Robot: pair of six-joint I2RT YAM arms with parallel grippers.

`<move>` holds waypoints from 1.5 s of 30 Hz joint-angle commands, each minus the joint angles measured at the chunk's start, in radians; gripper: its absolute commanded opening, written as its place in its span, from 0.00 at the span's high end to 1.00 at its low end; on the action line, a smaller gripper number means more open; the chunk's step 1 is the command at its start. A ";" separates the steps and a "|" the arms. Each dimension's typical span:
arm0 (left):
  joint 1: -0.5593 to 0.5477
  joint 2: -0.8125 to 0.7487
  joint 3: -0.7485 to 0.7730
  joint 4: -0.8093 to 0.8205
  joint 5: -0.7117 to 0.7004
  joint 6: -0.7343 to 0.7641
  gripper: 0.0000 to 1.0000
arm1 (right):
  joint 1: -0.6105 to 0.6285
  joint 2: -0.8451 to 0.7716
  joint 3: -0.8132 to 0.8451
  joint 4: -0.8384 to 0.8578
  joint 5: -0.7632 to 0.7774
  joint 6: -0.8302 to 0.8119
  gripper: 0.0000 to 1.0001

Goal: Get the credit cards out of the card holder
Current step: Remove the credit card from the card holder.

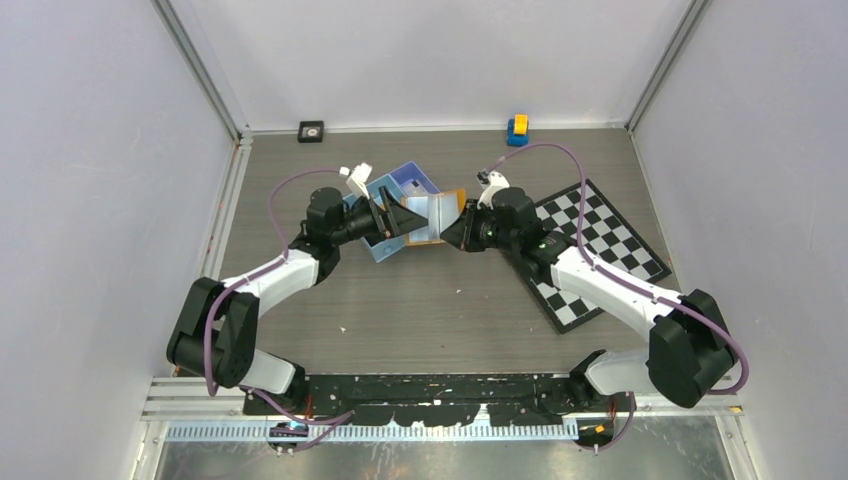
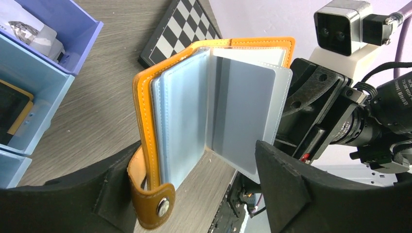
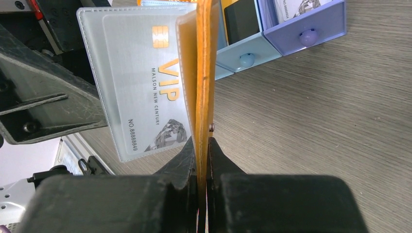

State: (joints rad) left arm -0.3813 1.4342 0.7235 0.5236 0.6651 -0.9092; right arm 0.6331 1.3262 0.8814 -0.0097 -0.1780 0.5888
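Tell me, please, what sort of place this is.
Probably a robot test cell in a laboratory: plain white walls on aluminium frame posts enclose a grey wood-grain table, two black-and-white robot arms are bolted at its near edge, and a black-and-white checkerboard lies there.

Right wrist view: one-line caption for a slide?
Right gripper pinches the card holder cover; a VIP credit card shows in a clear sleeve beside it.

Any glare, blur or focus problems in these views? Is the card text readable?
Top external: even light, soft shadows, sharp, though the holder is small. Left wrist: holder sharp, mild sheen on the sleeves, left fingers dark. Right wrist: card print legible through its sleeve, no glare; right fingers near black.
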 commanded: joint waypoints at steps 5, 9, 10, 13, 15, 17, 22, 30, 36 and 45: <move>0.029 -0.082 -0.032 0.087 -0.016 -0.036 0.19 | 0.003 -0.042 0.015 0.042 0.040 -0.003 1.00; 0.035 -0.074 -0.042 0.170 0.016 -0.074 0.28 | 0.003 -0.043 0.015 0.044 0.034 -0.002 1.00; 0.035 -0.068 -0.042 0.185 0.025 -0.081 0.30 | 0.002 -0.042 0.014 0.044 0.033 -0.002 0.99; 0.035 -0.041 -0.035 0.228 0.052 -0.096 0.40 | 0.003 -0.042 0.013 0.059 0.006 -0.002 0.99; 0.035 -0.027 -0.025 0.219 0.061 -0.094 0.50 | 0.002 -0.044 0.012 0.065 -0.004 -0.002 0.99; 0.035 -0.022 -0.021 0.202 0.060 -0.088 0.57 | 0.004 -0.049 0.007 0.073 -0.011 0.000 1.00; 0.035 -0.033 -0.001 0.099 0.037 -0.036 0.61 | 0.003 -0.061 0.001 0.084 -0.022 -0.001 1.00; 0.036 -0.037 0.005 0.053 0.018 -0.013 1.00 | 0.004 -0.077 0.009 0.029 0.062 -0.002 0.74; 0.038 -0.050 0.005 0.022 -0.003 0.004 1.00 | -0.012 -0.174 -0.003 -0.063 0.255 -0.001 0.47; 0.039 -0.063 0.013 -0.052 -0.050 0.038 1.00 | -0.013 -0.338 -0.066 0.041 0.127 -0.061 0.59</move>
State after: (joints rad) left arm -0.3466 1.4063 0.6933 0.4824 0.6357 -0.9031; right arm 0.6201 1.0309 0.8440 -0.0830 0.0460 0.5686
